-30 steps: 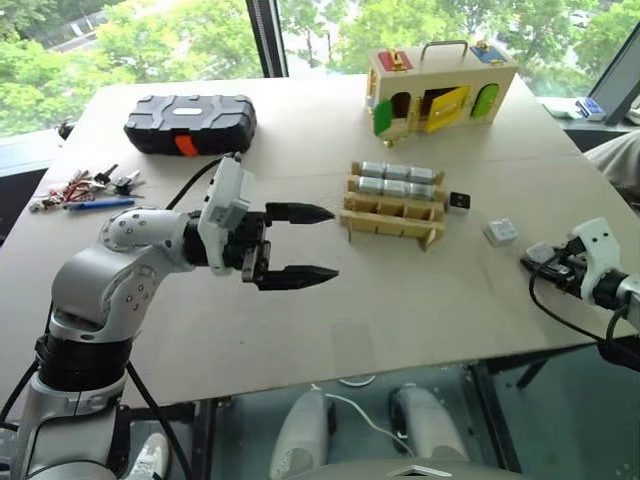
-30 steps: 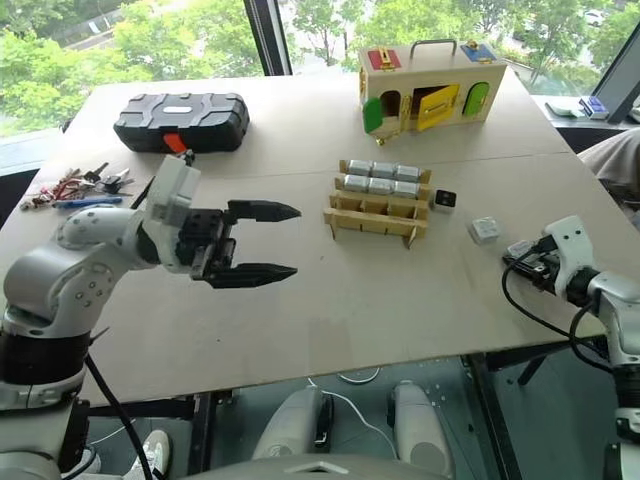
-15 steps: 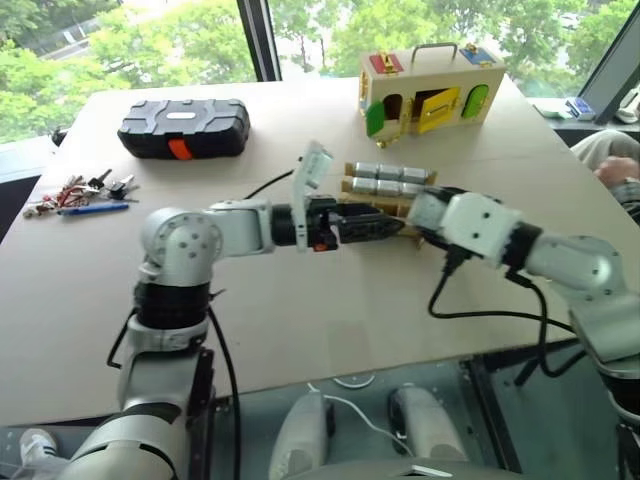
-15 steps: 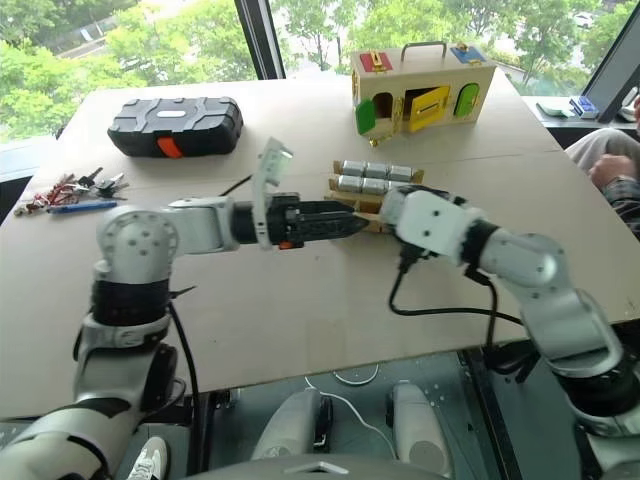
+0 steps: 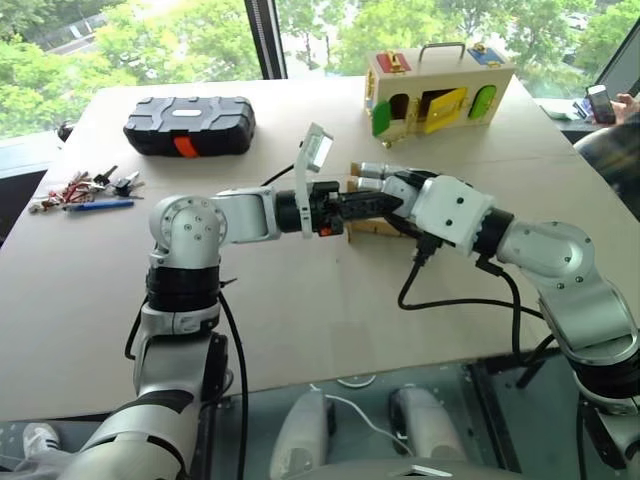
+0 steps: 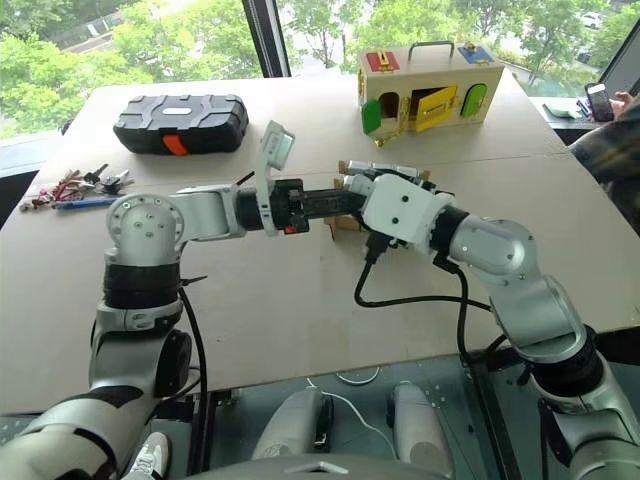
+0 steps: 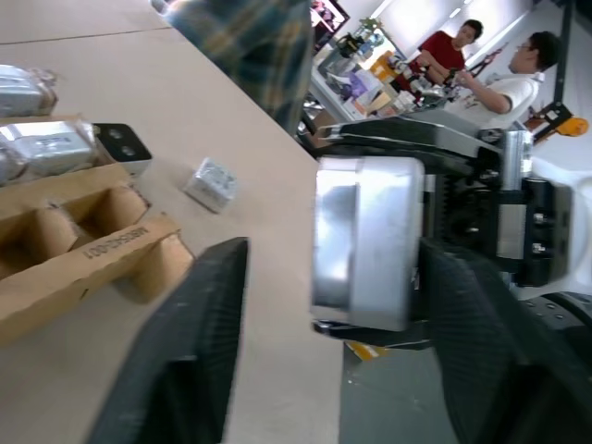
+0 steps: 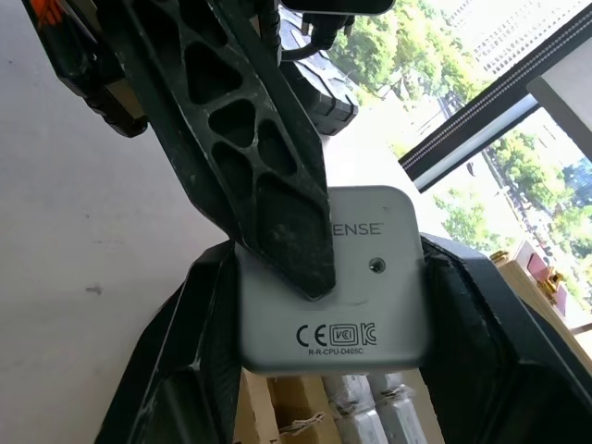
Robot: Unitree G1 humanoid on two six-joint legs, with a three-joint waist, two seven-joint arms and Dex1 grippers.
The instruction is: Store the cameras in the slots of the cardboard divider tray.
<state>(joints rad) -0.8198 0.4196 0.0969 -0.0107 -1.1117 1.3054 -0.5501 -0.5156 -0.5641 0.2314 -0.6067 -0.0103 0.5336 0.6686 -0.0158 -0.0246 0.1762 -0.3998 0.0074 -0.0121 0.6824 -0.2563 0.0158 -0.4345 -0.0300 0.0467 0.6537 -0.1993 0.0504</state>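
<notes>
Handover above mid-table | bare tabletop (image 5: pixel 300 330) toward near edge | right gripper (image 8: pixel 324 277) clamps silver-grey camera (image 8: pixel 361 305) | left gripper (image 5: pixel 385 203) closing on same camera | cardboard divider tray (image 7: pixel 83 259) just behind.

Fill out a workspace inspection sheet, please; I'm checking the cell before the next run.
Surface: pale wooden table, flat.
Job's things: tan cardboard divider tray with silver-grey boxy cameras in its back slots, front slots empty; black-faced camera and small silver camera loose beside it; one held camera above the table.
Clutter: black plastic case, bunch of keys, blue pen, wooden box with coloured doors.
Grippers: right gripper shut on the held camera; left gripper at the same camera.
Cables: black cable looping from the right wrist.
Surroundings: windows onto green trees; person with a phone at the right.
</notes>
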